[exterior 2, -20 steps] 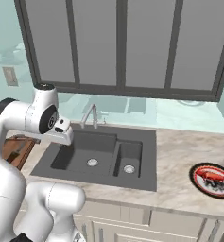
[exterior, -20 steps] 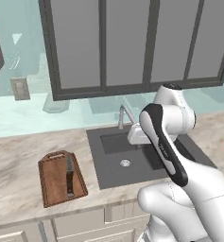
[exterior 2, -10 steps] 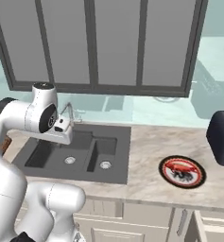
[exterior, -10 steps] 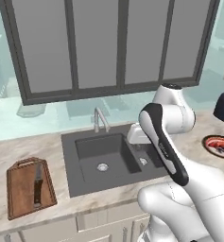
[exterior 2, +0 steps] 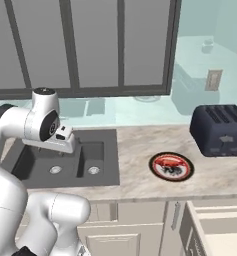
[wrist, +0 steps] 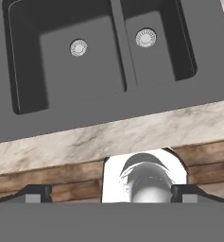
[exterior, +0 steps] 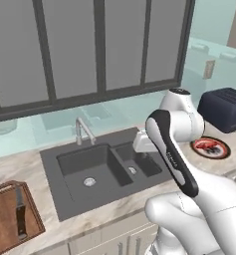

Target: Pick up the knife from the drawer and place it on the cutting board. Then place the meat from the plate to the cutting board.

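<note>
The knife (exterior: pixel 20 216) lies on the cutting board (exterior: pixel 5 225) at the lower left of the left base view, blade toward the top of the frame and dark handle toward the bottom; the board rests on the marble desk (exterior: pixel 20 168) to the left of the dark double sink (exterior: pixel 97 169).

The plate (exterior 2: pixel 171 166), dark-rimmed, sits on the desk right of centre in the right base view, in front of a dark toaster (exterior 2: pixel 220 130). In the left base view the plate (exterior: pixel 210 148) shows at the right edge, just past the arm's elbow. The meat (exterior 2: pixel 170 164) lies on the plate as a reddish patch; its shape is too small to make out well.

The claw (wrist: pixel 111 194) appears at the bottom of the hand view, its two dark tips far apart at the left and right, spread wide with nothing between them. Above the tips lie a strip of marble desk and the sink's two basins, each with a round drain (wrist: pixel 78 47). In the right base view the hand hangs over the sink at the left of the frame.
</note>
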Available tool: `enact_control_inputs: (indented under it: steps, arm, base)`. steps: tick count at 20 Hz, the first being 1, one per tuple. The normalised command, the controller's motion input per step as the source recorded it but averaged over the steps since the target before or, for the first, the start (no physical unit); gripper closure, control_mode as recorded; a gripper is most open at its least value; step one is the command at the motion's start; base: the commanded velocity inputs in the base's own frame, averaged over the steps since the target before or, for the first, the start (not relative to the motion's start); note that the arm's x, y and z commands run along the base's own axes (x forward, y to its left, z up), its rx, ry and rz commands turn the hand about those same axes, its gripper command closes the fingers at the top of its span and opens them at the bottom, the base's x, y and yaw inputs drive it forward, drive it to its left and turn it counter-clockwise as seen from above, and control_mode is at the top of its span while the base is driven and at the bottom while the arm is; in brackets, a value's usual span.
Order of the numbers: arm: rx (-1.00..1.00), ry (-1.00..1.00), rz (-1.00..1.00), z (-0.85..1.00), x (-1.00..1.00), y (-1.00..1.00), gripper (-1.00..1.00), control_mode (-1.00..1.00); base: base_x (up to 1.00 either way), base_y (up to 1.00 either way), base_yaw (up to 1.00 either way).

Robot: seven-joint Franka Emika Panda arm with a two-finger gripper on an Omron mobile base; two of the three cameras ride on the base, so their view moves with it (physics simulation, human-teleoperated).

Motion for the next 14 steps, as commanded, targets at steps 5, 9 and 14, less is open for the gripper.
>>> enact_control_inputs:
  steps: [5, 9, 14]
  arm:
    - [0.00, 0.00, 0.00, 0.00, 0.00, 0.00, -1.00, 1.00]
    - [0.00, 0.00, 0.00, 0.00, 0.00, 0.00, -1.00, 1.00]
    - [0.00, 0.00, 0.00, 0.00, 0.00, 0.00, -1.00, 1.00]
  base:
    - [0.60, -0.47, -0.60]
    - [0.80, -0.81, -0.44]
    - [0.93, -0.70, -0.32]
